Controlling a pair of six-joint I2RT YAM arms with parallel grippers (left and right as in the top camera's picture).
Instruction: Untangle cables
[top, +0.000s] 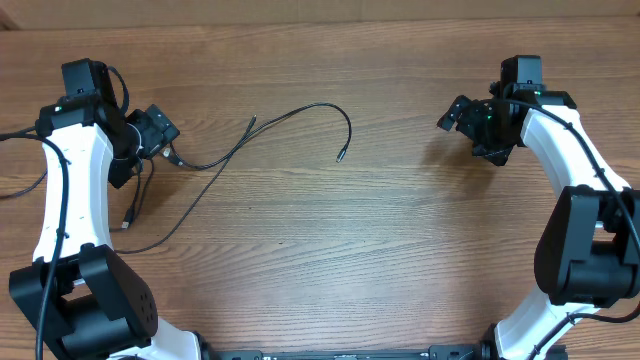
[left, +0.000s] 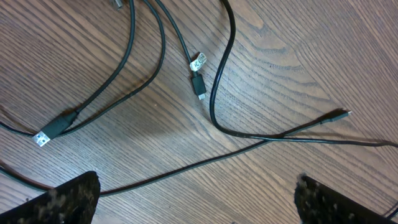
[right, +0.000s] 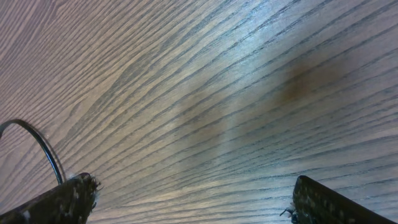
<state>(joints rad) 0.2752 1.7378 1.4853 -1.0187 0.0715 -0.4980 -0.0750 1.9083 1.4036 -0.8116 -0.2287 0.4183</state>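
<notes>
Left fingers (left: 68, 199) and right fingers (right: 336, 202) spread wide, empty; cables (left: 212, 102) lie on the desk (left: 311, 56), seemingly crossed.

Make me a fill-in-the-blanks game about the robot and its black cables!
1. The cables lie on a table made of ____.
2. Most of them lie on the side of the ____ arm.
3. The right gripper holds ____.
4. In the left wrist view, the flat plug has a ____ tip.
Missing words: wood; left; nothing; silver.
</notes>
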